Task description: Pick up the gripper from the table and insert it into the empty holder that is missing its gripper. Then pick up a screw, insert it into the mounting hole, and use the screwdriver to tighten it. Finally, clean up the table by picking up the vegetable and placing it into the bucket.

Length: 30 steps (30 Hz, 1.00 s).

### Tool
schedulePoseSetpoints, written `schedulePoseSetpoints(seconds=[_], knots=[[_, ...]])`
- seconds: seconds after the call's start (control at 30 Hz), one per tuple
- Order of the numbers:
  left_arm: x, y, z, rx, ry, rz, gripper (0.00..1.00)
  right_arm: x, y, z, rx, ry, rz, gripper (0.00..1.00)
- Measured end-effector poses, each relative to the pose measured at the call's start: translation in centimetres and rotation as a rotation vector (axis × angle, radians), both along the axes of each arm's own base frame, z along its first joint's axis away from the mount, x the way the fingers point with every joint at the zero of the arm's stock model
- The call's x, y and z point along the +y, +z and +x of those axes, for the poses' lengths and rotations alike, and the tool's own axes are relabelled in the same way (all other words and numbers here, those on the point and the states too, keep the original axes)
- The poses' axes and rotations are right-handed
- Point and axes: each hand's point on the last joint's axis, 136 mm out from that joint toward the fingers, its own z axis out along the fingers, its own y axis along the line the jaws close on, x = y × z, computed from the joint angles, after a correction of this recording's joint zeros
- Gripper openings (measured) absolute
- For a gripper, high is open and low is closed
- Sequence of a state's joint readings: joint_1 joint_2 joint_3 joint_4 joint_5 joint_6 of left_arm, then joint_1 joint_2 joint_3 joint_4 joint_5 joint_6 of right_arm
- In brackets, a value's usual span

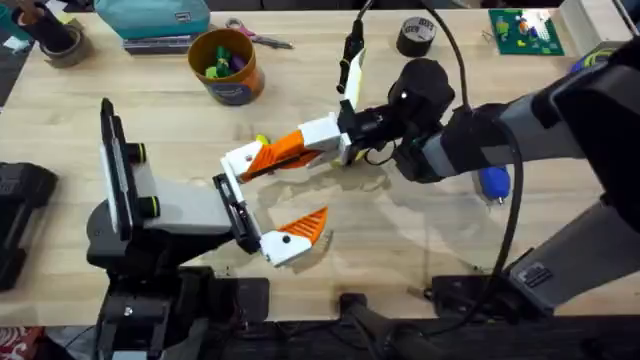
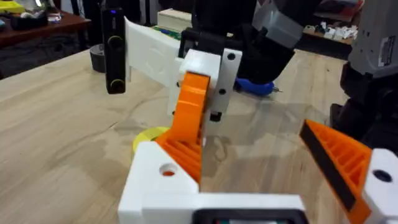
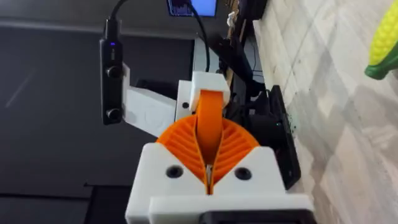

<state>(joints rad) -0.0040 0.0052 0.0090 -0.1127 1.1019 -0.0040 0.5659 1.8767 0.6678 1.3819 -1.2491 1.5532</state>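
Overhead, I am seeing the right gripper (image 1: pixel 262 160), fingers clamped on the small orange ribbed plastic fingertip (image 1: pixel 285 150), pointing it lengthwise at the left gripper (image 1: pixel 262 205), fingers spread, holding nothing.

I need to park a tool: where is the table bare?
Bare wood lies left of the bucket, and between the black tape roll and the right arm. The middle is crowded: right gripper clamping the orange gripper, left gripper beside.

My table (image 1: pixel 420 250) was pale, matt wood grain, my gripper (image 3: pixel 210 134) ribbed orange plastic in a smooth white plastic holder (image 2: pixel 163 186), the vegetable (image 3: pixel 384 40) glossy plastic, and the screwdriver (image 1: pixel 494 181) seemingly smooth blue plastic.
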Motion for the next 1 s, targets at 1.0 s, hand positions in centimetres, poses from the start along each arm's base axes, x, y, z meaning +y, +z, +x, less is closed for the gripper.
schedulePoseSetpoints(seconds=[1.0], knots=[[0.05,-0.01,0.1,0.0,0.006,0.0,0.986,-0.1,-0.21,0.15,-0.025,-0.048,0.015,0.008]])
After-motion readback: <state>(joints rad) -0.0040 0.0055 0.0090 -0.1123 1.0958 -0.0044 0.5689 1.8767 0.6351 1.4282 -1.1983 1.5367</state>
